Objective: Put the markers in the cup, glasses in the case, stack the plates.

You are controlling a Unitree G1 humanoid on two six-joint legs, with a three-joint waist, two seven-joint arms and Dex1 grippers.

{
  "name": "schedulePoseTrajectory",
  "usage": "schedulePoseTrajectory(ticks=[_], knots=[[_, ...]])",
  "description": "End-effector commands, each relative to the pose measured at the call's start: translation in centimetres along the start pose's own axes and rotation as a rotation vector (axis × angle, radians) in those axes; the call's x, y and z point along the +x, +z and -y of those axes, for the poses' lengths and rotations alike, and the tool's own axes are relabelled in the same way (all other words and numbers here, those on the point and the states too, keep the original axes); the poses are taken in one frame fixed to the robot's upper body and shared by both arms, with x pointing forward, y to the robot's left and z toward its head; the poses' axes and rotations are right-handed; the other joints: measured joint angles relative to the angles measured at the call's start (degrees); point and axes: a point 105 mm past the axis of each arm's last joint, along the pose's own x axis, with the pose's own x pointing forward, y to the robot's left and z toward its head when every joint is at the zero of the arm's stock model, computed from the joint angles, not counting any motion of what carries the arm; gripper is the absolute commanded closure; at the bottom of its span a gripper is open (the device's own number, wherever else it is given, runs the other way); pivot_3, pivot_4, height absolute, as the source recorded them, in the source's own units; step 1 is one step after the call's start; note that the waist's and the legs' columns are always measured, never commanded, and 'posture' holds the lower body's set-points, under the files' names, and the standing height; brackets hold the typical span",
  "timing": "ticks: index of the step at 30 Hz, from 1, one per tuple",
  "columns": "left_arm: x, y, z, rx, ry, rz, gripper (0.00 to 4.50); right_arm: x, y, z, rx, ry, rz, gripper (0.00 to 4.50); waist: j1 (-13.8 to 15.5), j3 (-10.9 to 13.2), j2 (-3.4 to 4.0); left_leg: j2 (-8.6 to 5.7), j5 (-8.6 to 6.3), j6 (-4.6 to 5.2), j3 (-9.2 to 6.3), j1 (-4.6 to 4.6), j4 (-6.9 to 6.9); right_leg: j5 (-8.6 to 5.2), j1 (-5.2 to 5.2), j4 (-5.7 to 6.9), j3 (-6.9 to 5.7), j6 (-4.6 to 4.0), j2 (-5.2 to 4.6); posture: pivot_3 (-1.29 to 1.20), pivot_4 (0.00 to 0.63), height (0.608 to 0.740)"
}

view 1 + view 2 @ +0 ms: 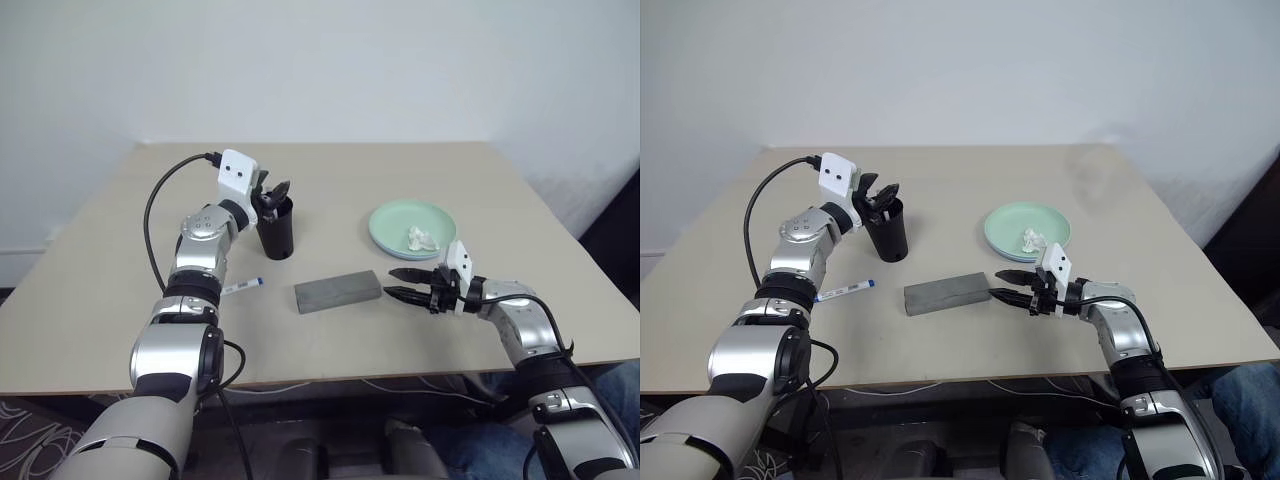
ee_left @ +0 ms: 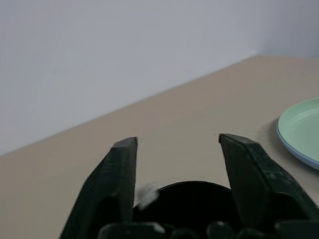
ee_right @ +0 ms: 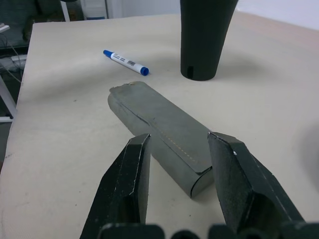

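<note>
The black cup (image 1: 277,235) stands left of centre on the table. My left gripper (image 1: 275,193) hovers level at its rim, fingers (image 2: 119,174) open and empty. Something whitish (image 2: 147,195) shows inside the cup's mouth. One marker (image 1: 242,287), white with a blue cap, lies on the table beside my left forearm. The grey case (image 1: 338,290) lies closed at the middle. My right gripper (image 1: 403,283) is open just off the case's right end, holding nothing. A mint green plate (image 1: 400,220) sits on a light blue plate (image 1: 998,247) at the right. The glasses are hidden.
A crumpled white tissue (image 1: 421,238) lies on the green plate. The tan table (image 1: 480,190) runs back to a white wall. A black cable (image 1: 155,215) loops from my left wrist.
</note>
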Motion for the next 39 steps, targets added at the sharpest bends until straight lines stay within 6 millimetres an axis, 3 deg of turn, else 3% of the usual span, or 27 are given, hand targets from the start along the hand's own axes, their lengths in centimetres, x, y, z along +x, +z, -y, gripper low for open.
schedulePoseTrajectory(ticks=[1,5,11,15,17,20,24,29,34,39], knots=[[0.2,2.2,-0.5,0.008,0.011,0.071,1.96,0.2,1.4,0.4,-0.051,-0.001,0.030,2.53,0.0,0.0,0.00,0.00,0.00,0.00,0.00,0.00,0.00,0.00,0.00,0.00,0.00,0.00,0.00,0.00,0.000,0.721],[0.2,3.3,-0.4,0.010,-0.029,0.093,1.96,0.2,1.4,0.4,-0.052,-0.001,0.030,2.53,0.0,0.0,0.00,0.00,0.00,0.00,0.00,0.00,0.00,0.00,0.00,0.00,0.00,0.00,0.00,0.00,0.000,0.721],[-0.6,7.8,-1.0,0.037,-0.174,0.144,1.96,0.2,1.4,0.4,-0.054,0.001,0.028,2.53,-0.1,0.0,-0.01,0.02,0.00,0.00,0.00,-0.04,0.00,0.00,-0.04,-0.01,-0.01,0.00,0.04,0.00,0.000,0.721],[-2.2,10.6,-1.4,0.077,-0.324,0.143,1.96,0.4,1.4,0.4,-0.055,0.004,0.028,2.53,-0.1,0.0,-0.01,0.03,0.00,0.00,0.00,-0.04,-0.01,-0.01,-0.05,-0.02,-0.02,0.01,0.04,0.00,0.000,0.721],[-3.2,10.9,-1.6,0.107,-0.400,0.080,1.96,0.5,1.4,0.4,-0.057,0.005,0.030,2.53,-0.4,0.0,0.00,0.03,0.00,0.00,0.01,-0.02,-0.03,-0.01,-0.05,-0.03,-0.01,0.01,0.05,0.00,0.000,0.721],[-4.7,8.9,-1.8,0.183,-0.506,-0.100,1.41,0.6,1.5,0.5,-0.059,0.007,0.031,2.53,-0.5,0.0,0.02,0.04,0.00,0.01,0.04,0.02,-0.05,-0.03,-0.04,-0.01,0.00,0.00,0.08,0.00,0.000,0.721],[-7.5,5.8,-2.3,0.262,-0.639,-0.351,0.06,0.8,1.5,0.6,-0.060,0.006,0.032,2.53,-0.5,0.0,0.02,0.06,0.01,0.01,0.04,0.05,-0.05,-0.04,-0.02,0.02,0.01,-0.02,0.09,0.00,0.000,0.721],[-8.9,3.0,-3.5,0.250,-0.641,-0.570,0.06,0.9,1.3,0.7,-0.061,0.004,0.032,2.53,-0.3,0.0,-0.04,0.06,0.00,0.01,0.01,-0.02,-0.05,-0.12,-0.04,-0.03,-0.01,-0.14,0.05,0.00,0.000,0.721],[-10.5,-1.3,-4.2,0.273,-0.647,-0.831,0.06,1.0,1.2,0.7,-0.061,0.001,0.031,2.53,-0.3,0.0,-0.05,0.07,0.00,0.03,0.01,-0.08,-0.05,-0.12,-0.11,-0.02,0.00,-0.12,0.07,0.00,0.000,0.721],[-10.9,-3.8,-4.2,0.298,-0.646,-0.966,0.06,1.0,1.1,0.8,-0.061,-0.006,0.029,2.53,-0.2,0.0,-0.06,0.09,0.01,0.04,0.02,-0.10,-0.05,-0.12,-0.13,0.00,0.00,-0.12,0.07,0.00,0.000,0.721]])
